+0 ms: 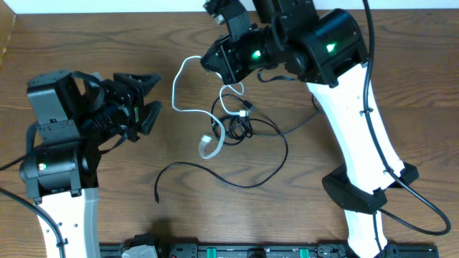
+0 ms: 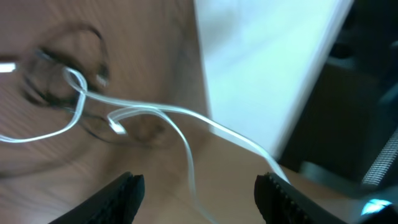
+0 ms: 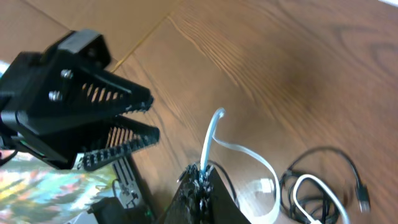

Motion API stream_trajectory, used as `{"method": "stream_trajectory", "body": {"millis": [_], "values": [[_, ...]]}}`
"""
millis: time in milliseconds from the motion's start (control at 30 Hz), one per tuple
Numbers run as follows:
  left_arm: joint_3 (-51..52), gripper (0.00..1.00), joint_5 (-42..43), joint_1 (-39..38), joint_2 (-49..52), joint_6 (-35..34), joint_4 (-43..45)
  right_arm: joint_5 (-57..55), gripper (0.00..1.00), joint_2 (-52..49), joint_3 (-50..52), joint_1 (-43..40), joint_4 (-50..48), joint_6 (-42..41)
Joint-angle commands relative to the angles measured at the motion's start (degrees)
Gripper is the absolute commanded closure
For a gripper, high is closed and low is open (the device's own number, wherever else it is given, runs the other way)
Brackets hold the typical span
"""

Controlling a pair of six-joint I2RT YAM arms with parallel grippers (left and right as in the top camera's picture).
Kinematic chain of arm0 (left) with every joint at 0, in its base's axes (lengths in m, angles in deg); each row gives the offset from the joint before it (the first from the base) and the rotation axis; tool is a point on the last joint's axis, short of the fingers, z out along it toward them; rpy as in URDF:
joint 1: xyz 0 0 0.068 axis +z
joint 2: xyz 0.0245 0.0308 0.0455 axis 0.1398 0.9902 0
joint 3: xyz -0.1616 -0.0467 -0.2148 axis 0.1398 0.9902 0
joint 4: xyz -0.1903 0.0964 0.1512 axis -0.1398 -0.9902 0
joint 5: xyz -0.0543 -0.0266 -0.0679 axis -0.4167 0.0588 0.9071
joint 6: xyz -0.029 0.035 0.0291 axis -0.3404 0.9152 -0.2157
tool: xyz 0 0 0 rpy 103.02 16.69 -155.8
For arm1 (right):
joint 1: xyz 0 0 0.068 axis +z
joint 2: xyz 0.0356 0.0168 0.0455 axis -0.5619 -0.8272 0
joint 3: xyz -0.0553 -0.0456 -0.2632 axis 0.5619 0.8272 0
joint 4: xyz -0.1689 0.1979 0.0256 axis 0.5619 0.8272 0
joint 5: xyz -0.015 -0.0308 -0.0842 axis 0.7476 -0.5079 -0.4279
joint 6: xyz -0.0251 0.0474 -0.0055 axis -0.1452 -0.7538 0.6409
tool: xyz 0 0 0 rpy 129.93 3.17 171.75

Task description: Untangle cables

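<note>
A white cable (image 1: 177,84) runs from my right gripper (image 1: 209,60) in a loop to the left and down to a white plug (image 1: 208,147). My right gripper is shut on the white cable (image 3: 208,140) and holds it above the table. Black cables (image 1: 247,125) lie tangled in the middle, with one long black strand (image 1: 188,168) trailing left. My left gripper (image 1: 149,99) is open and empty, left of the white loop. In the left wrist view the white cable (image 2: 186,118) crosses between the open jaws (image 2: 199,196).
The left arm's open fingers (image 3: 118,121) show in the right wrist view. The right arm's white link (image 1: 358,122) stands at the right of the wooden table (image 1: 93,36). A black rail (image 1: 237,251) runs along the front edge.
</note>
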Motion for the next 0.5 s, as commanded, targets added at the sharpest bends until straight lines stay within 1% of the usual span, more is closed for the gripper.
{"method": "stream_trajectory", "body": {"millis": [0,100,167,333,467], "values": [[-0.48,0.37,6.60,0.31,0.31,-16.90,2.97,1.53,0.99,1.73,-0.24,1.92,-1.64,3.48],[-0.48,0.36,6.58,0.31,0.31,-22.03,5.64,1.55,0.99,1.73,-0.22,3.98,-3.32,3.45],[-0.48,0.36,6.62,0.31,0.31,-24.09,5.79,0.81,0.99,1.73,-0.22,5.42,-4.17,3.45],[-0.48,0.36,6.58,0.31,0.31,-26.99,5.77,-5.55,0.99,1.73,-0.22,9.01,-6.01,3.45],[-0.48,0.37,6.34,0.31,0.44,-27.34,5.73,-7.17,0.99,1.73,-0.22,10.64,-7.37,3.48]]}}
